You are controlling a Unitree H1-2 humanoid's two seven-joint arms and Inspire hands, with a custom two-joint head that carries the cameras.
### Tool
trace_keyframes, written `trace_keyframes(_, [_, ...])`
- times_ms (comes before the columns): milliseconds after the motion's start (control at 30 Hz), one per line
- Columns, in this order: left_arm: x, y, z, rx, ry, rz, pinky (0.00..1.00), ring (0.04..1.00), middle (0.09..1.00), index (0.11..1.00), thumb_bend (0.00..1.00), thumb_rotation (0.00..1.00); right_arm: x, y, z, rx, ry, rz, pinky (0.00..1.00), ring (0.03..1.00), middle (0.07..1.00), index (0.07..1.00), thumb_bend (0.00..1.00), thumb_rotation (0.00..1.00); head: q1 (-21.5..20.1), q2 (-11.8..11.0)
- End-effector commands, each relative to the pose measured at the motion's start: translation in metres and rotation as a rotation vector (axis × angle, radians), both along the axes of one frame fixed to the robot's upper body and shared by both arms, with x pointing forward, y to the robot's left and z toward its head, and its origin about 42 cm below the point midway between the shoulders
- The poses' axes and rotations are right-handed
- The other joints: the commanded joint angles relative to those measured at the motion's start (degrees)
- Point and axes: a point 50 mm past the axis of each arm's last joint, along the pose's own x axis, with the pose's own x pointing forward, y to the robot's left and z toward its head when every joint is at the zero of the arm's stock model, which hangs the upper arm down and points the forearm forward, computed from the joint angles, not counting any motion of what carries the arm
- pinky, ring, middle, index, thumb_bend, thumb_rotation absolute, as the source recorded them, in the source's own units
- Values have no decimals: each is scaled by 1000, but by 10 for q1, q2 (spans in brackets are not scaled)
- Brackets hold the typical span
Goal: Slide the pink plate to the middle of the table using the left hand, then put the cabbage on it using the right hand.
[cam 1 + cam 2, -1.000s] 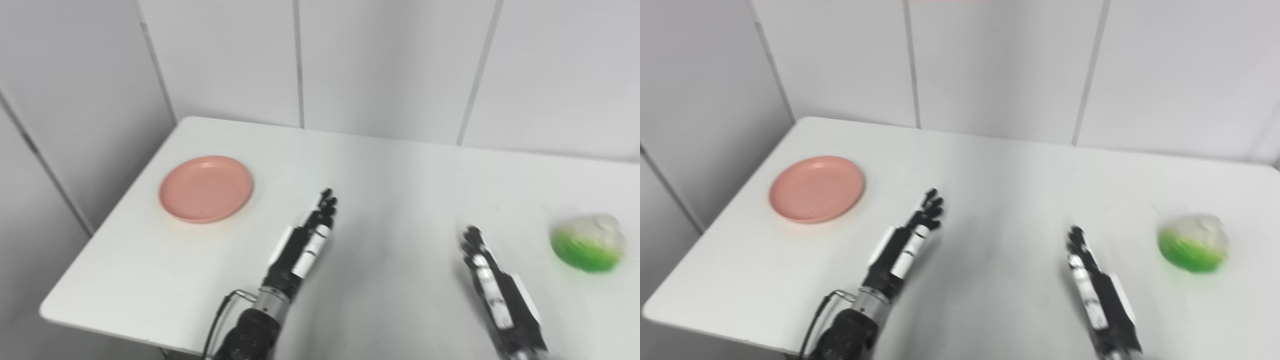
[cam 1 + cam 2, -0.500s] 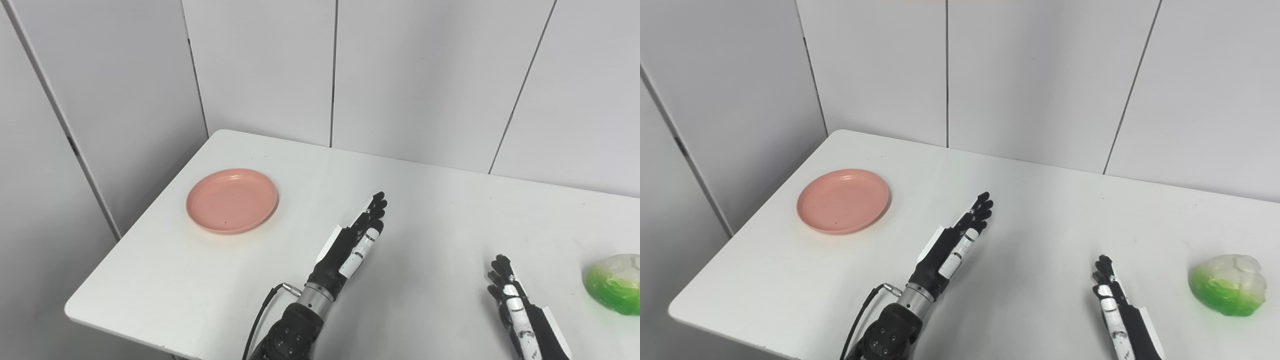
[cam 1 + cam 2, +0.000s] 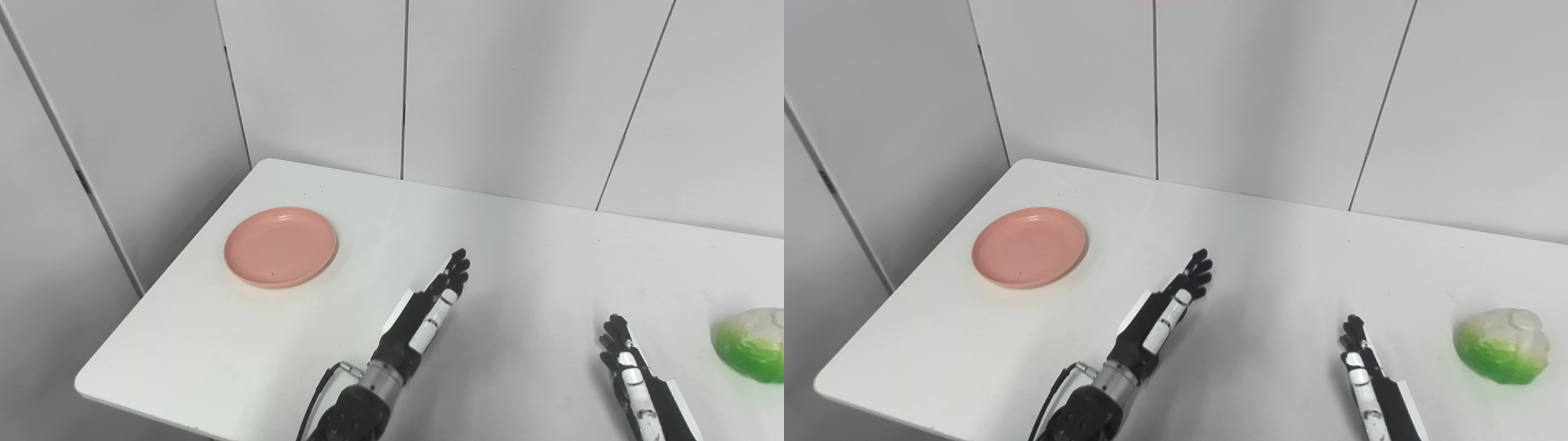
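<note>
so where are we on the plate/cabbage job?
Nothing done yet. The pink plate sits at the table's left side, untouched. The left robot hand is open, apart from it. The cabbage lies far right; the right robot hand holds nothing. Both steps remain.

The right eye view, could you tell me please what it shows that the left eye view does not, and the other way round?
Only the right eye view shows the whole cabbage, with bare table beyond it on the right. Only the left eye view shows more of the wall panel left of the table; there the cabbage is cut by the picture's right edge. Both show the pink plate empty near the table's left side, the left hand over the middle with fingers extended, holding nothing, and the right hand low at the bottom, short of the cabbage.
</note>
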Motion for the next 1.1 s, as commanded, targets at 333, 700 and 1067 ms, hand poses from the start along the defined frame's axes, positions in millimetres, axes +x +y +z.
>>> trace_keyframes(333, [5, 19, 67, -34, -128, 41, 957, 961, 970, 967, 392, 1000, 2, 7, 5, 28, -13, 8, 1000, 1000, 1000, 1000, 124, 1000, 16, -8])
trace_keyframes(700, [42, 52, 139, -82, -249, 99, 956, 928, 930, 922, 473, 1000, 2, 5, 5, 26, -12, 5, 1000, 1000, 1000, 1000, 105, 1000, 30, -15])
trace_keyframes(1067, [72, 109, 183, -61, -328, 219, 940, 939, 925, 917, 444, 1000, 1, 3, 6, 24, -14, 5, 1000, 1000, 1000, 1000, 108, 1000, 31, -11])
